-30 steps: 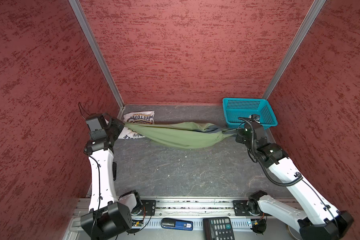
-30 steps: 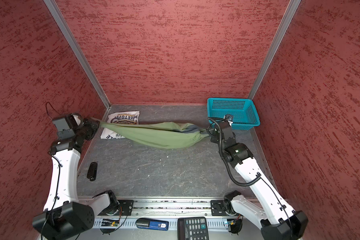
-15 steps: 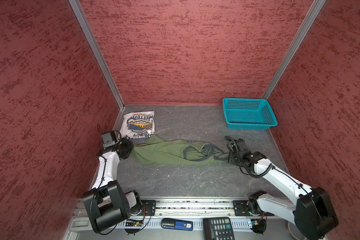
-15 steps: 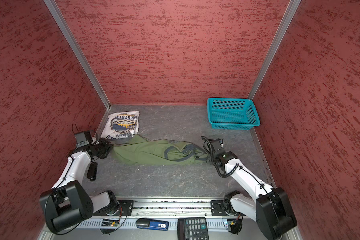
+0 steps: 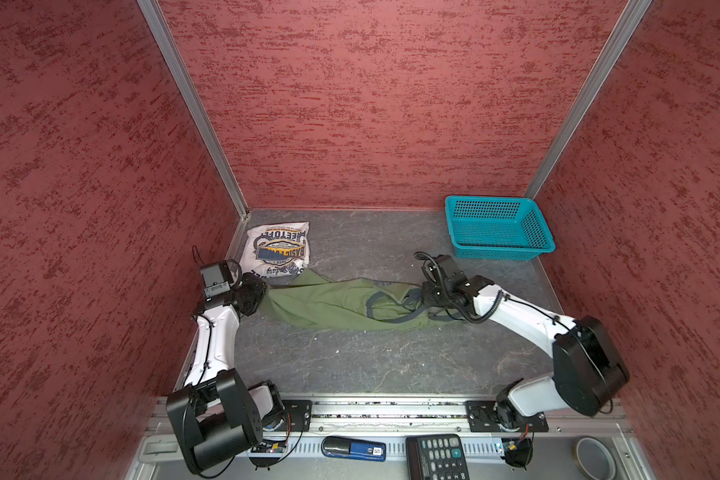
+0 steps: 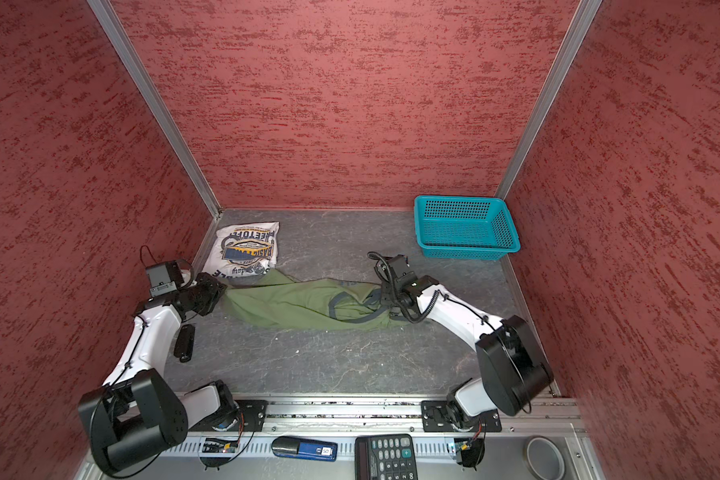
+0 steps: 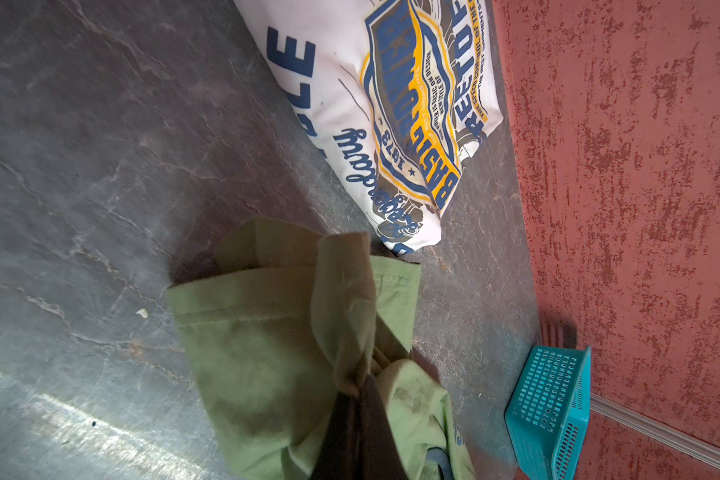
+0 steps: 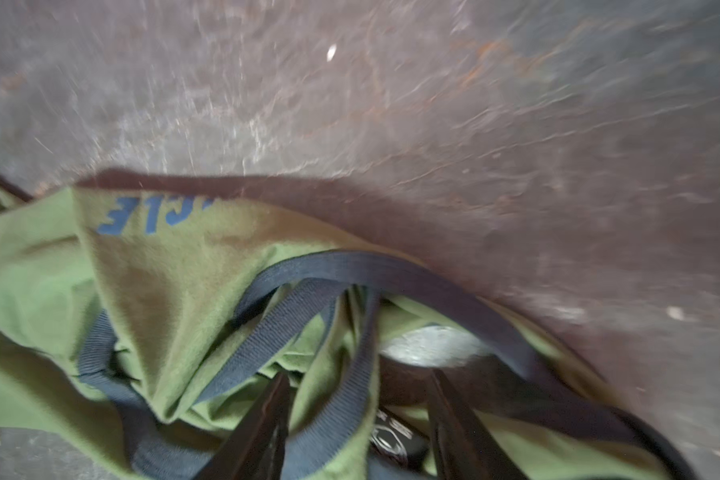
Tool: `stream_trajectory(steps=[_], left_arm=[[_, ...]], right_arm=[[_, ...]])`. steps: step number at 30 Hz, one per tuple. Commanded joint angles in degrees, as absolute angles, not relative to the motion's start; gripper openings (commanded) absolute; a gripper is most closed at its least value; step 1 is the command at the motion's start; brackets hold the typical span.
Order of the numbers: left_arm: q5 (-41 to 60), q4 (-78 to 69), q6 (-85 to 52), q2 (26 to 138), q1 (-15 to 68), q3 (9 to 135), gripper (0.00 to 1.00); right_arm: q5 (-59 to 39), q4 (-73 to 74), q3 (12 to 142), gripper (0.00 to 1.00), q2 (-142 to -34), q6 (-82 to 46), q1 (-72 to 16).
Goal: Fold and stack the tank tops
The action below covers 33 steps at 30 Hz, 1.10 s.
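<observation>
the left gripper (image 7: 356, 388) pinches shut on a bunched hem corner of the olive tank top (image 5: 329, 303). the right gripper (image 8: 358, 374) has its jaws apart, with dark ribbed strap trim loose between them. the soft, creased olive cloth sprawls across the mottled grey table (image 5: 371, 365), one end touching the folded, printed white tank top (image 5: 281, 249) at back left.

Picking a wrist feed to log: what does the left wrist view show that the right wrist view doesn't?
Left wrist only: the white tank top, teal basket, red wall, and the left claw shut on the olive tank top. Right wrist only: that top's dark straps and the right claw open over them. Both: the olive tank top and grey table.
</observation>
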<state>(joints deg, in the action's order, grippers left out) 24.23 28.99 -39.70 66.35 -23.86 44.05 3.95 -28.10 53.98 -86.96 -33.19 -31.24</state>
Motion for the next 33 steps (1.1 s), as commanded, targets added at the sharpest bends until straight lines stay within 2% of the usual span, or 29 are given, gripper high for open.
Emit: stream_trajectory(steps=[1,3,6,11,14,22,25,29,33], left_arm=[[24.22,28.28,-38.76,64.96,-23.48,45.07,0.00],[24.09,28.41,-38.78,64.78,-23.38,45.07,0.00],[23.93,28.49,-38.67,64.60,-23.29,45.09,0.00],[23.29,29.09,-38.32,64.35,-23.29,45.32,0.00],[23.29,28.96,-38.57,64.25,-23.21,45.19,0.00],[22.16,29.29,-38.53,63.29,-22.35,44.69,0.00],[21.97,28.84,-38.47,63.50,-22.24,44.20,0.00],[22.15,28.30,-38.50,64.63,-22.04,44.09,0.00],[22.31,28.21,-38.45,65.59,-21.89,45.17,0.00]], right_arm=[[3.47,-27.68,55.74,0.54,-90.70,-33.85,-31.97],[4.26,-28.33,56.15,0.52,-92.74,-33.63,-32.20],[7.27,-30.32,56.30,0.42,-94.23,-33.01,-32.43],[11.32,-32.03,53.92,0.09,-88.92,-32.52,-32.43],[14.36,-33.04,52.30,0.01,-83.62,-32.61,-32.55],[23.08,-42.43,47.97,0.00,-70.55,-37.27,-36.11],[16.94,-41.58,43.12,0.02,-69.52,-39.46,-36.39],[6.71,-37.07,38.03,0.00,-69.01,-41.39,-36.47],[19.17,-45.55,44.40,0.00,-64.79,-40.08,-36.32]])
